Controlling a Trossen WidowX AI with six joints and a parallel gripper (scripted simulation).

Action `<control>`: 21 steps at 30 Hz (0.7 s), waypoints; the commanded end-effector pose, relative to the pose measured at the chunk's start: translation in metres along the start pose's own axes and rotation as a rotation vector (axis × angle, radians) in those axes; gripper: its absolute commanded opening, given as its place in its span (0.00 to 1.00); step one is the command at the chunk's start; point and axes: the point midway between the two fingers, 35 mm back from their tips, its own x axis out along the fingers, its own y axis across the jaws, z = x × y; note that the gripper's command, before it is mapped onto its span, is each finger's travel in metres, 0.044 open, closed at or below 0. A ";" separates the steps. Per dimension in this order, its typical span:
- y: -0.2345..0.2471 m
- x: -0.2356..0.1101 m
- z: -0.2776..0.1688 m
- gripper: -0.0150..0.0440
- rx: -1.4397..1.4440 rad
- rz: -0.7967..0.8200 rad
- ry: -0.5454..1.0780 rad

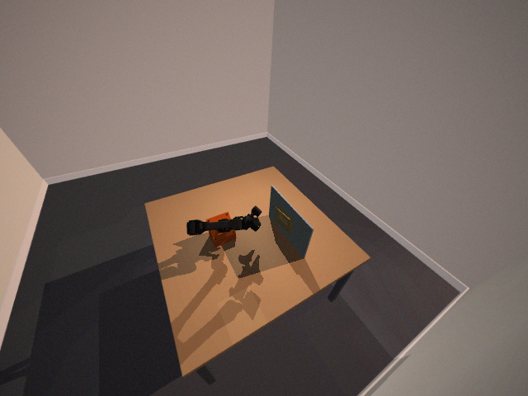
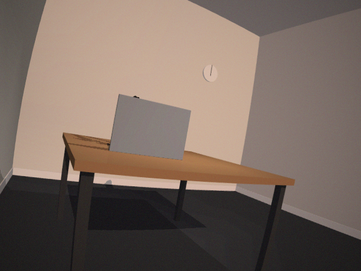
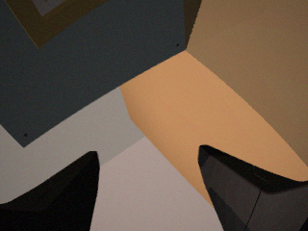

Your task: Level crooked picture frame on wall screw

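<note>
The gold-brown picture frame [image 1: 289, 223] [image 3: 40, 31] hangs on the blue-grey panel [image 1: 299, 236] [image 3: 96, 63]. Against the panel's edges it looks crooked, with its right side higher as seen from the arm. Only its lower left corner shows in the wrist view. The screw and the notched strip are hidden. My gripper [image 1: 259, 217] [image 3: 148, 156] is partly open and empty, in front of the panel and apart from the frame. In the wrist view its fingers stand below the panel's lower edge.
The panel stands upright on the wooden table [image 1: 205, 191] [image 2: 233, 171]; its plain back [image 2: 150, 128] faces the exterior view and hides nearly all of the arm. The orange arm base [image 1: 222, 240] is bolted behind the gripper. A clock [image 2: 210, 73] hangs on the far wall.
</note>
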 end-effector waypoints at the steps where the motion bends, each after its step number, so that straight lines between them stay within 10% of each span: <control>1: 0.018 -0.023 0.023 0.69 -0.082 0.200 -0.146; 9: 0.045 -0.085 0.045 0.69 -0.440 0.458 -0.505; 21: 0.046 -0.086 0.045 0.69 -0.451 0.461 -0.513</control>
